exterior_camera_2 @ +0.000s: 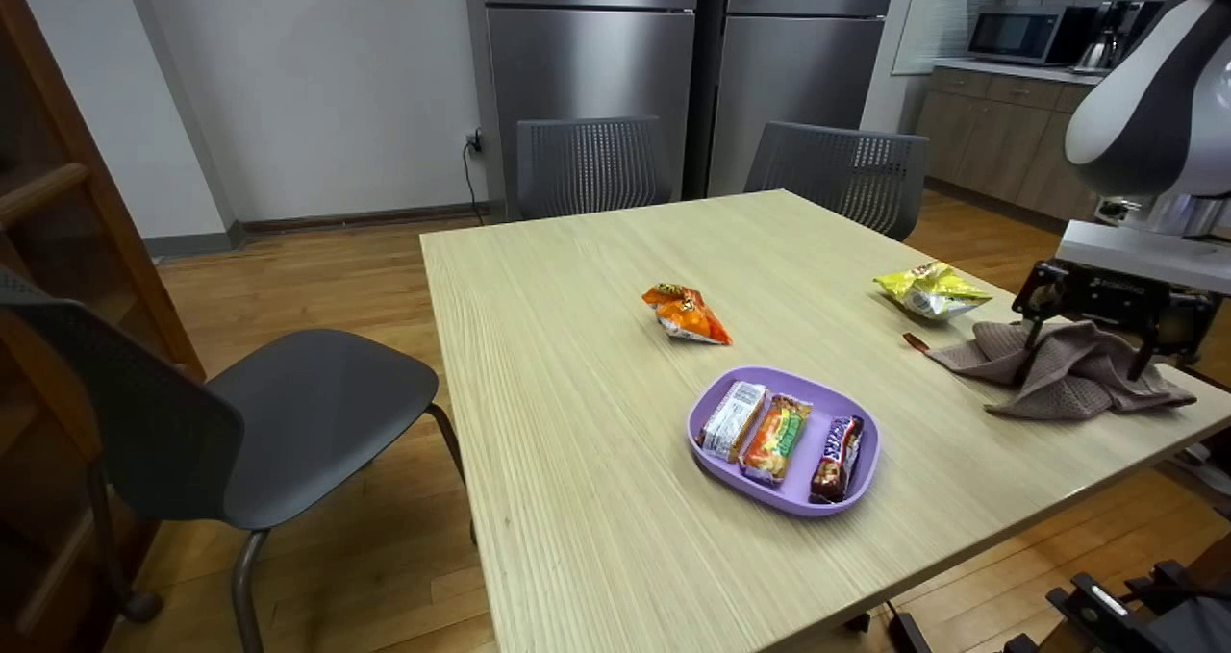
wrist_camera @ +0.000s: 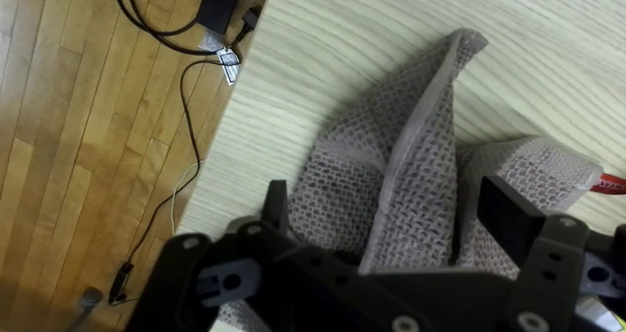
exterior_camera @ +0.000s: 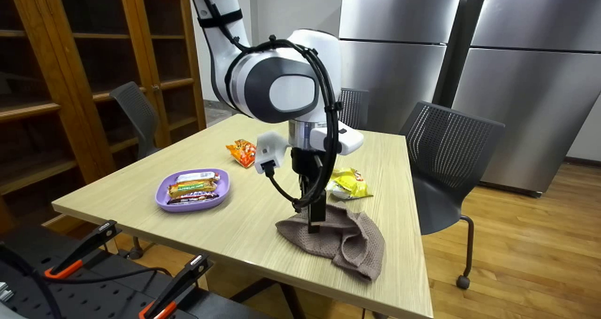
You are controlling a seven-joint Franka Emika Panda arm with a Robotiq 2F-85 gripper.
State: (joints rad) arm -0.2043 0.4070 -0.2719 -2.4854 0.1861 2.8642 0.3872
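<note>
My gripper [wrist_camera: 386, 200] stands open over a crumpled brown-grey waffle cloth [wrist_camera: 415, 185] in the wrist view. One raised fold runs between the spread fingers [wrist_camera: 511, 217], and neither finger is pressed against it. In both exterior views the gripper [exterior_camera_2: 1082, 364] points down, with its tips low at the cloth [exterior_camera: 361, 258]; whether they touch it I cannot tell. A red tag [wrist_camera: 609, 184] sticks out from one corner of the cloth. Just beyond the cloth lies a yellow snack bag [exterior_camera: 349, 185], also visible as a yellow bag [exterior_camera_2: 928, 292] from elsewhere.
A purple tray [exterior_camera_2: 817, 417] holds three wrapped bars. An orange snack bag [exterior_camera_2: 688, 313] lies farther in on the light wood table [exterior_camera_2: 577, 393]. Chairs [exterior_camera: 450, 154] flank the table. Black clamps [exterior_camera: 181, 283] sit near its front edge, and a cable [wrist_camera: 188, 121] trails on the floor.
</note>
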